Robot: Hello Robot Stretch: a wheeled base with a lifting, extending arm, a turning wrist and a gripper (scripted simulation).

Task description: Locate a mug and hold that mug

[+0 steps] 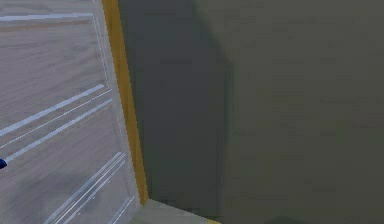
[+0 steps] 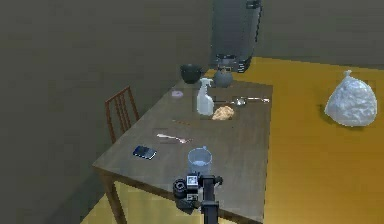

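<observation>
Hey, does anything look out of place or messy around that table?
A crumpled white bag sits alone on the yellow floor at the arm side view's right, as if dumped there. On the table nothing looks tipped or spilled.

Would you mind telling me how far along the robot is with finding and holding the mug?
Done: a pale mug is found, standing on the wooden table. In hand: the gripper is at the table's near edge, close to it. Left: lifting it clear; whether the gripper holds anything can't be told.
</observation>
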